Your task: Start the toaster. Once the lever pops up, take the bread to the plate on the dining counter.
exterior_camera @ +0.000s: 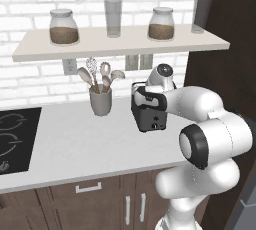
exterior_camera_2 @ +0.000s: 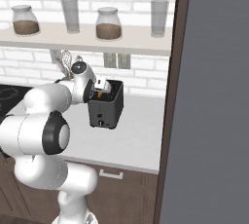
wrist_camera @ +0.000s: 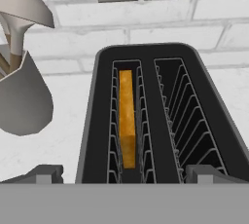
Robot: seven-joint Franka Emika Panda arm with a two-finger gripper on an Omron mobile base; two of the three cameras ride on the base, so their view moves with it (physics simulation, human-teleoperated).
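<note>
I can't read any text, label, brand, number or sign anywhere in what I'm seeing from here.
</note>
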